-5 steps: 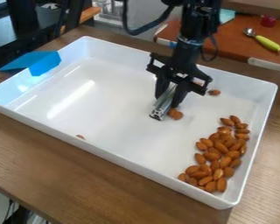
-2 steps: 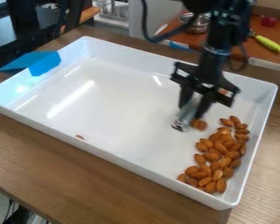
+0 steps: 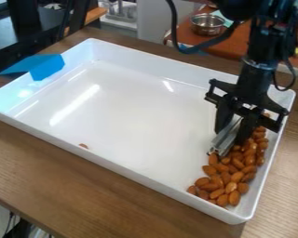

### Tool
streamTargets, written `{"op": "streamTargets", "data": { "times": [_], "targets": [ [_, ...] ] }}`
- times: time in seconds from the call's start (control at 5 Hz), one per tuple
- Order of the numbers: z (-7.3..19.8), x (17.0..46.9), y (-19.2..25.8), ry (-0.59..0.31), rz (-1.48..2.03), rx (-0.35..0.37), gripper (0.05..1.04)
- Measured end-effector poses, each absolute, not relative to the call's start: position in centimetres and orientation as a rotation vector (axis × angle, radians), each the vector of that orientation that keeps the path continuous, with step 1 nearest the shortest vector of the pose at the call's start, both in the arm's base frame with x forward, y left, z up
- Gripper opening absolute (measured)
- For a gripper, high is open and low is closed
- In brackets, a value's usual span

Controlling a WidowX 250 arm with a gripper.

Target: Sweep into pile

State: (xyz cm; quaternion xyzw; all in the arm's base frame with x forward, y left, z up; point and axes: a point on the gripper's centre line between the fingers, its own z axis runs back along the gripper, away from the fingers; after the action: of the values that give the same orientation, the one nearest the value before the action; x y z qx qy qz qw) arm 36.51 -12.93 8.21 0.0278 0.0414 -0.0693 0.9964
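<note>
Moved right and lower, up to the nuts

Brought gripper (image 3: 231,134) and bar (image 3: 223,141) from farther left in the frame to the right side of the tray (image 3: 132,107) since the earlier frames. Swept the couple of nuts (image 3: 230,187) beside the bar along to the main group.

Clamped on the bar, with fingers (image 3: 223,116) at either side of the metal. Hangs right of the frame's centre, tilting the bar down toward the lower left. Sets the bar's lower end just beside the upper left edge of the group. See nuts below and to the right of the bar, bunched from the right wall to the tray's corner at lower right. Find some partly hidden behind the gripper. Note also a lone nut (image 3: 84,146) at lower left, by the tray's near wall, well apart from the bar.
</note>
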Motion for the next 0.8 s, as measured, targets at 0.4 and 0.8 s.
{"op": "streamTargets", "data": {
  "times": [0.4, 0.8],
  "targets": [
    [11.6, 38.1, -4.4, 0.034, -0.029, 0.058, 0.38],
    [12.0, 38.4, 3.6, 0.025, -0.088, 0.15, 0.38]
  ]
}}
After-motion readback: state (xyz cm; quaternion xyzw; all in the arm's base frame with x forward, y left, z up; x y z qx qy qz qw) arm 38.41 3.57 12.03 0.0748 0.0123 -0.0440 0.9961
